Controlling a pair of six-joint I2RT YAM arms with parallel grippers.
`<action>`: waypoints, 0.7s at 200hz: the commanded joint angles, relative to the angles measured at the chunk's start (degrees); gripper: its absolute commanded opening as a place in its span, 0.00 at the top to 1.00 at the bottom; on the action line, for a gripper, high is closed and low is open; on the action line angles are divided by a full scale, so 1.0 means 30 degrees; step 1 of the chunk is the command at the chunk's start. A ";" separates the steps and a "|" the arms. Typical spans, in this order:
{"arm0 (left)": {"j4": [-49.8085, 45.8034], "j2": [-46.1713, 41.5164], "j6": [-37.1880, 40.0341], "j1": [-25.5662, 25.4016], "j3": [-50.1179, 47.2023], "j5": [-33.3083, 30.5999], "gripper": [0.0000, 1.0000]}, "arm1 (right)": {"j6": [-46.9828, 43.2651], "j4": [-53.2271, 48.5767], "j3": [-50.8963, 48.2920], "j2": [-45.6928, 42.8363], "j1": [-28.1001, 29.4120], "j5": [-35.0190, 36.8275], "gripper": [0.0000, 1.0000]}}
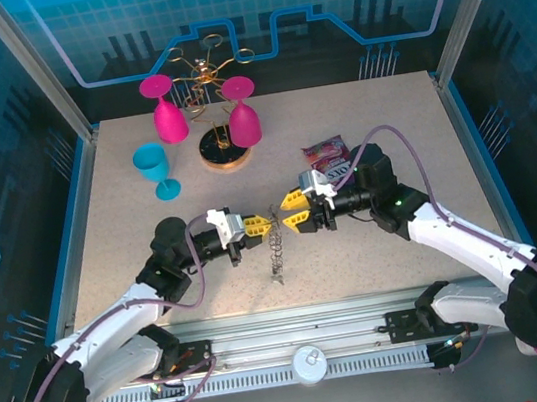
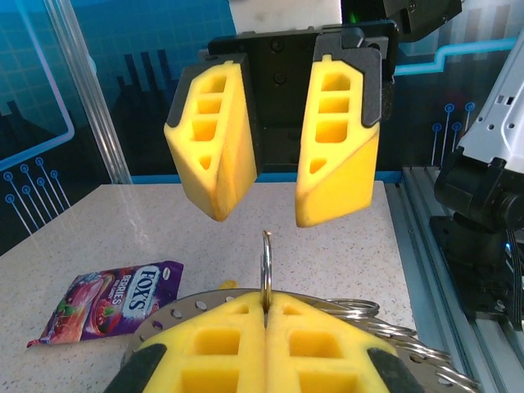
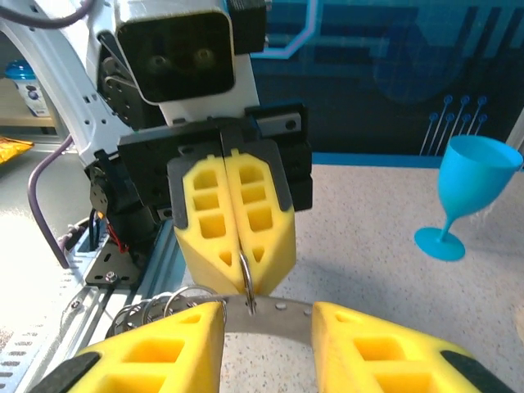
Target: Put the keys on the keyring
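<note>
Above the speckled table, left fingers pinch a thin silver ring hooked through the flat grey keyring

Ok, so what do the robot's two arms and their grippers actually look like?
The left arm and right arm have glossy white shells with black joints, and a purple cable loops along each. The left gripper and right gripper are black blocks, each carrying two chunky yellow wedge-shaped fingers with rectangular cut-outs and black backing.
</note>
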 commanded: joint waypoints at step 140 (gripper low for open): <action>0.4031 0.1033 -0.1601 -0.0013 -0.0322 0.0815 1.00 | 0.1687 0.3972 0.0304 0.2068 0.0791 -0.1146 0.95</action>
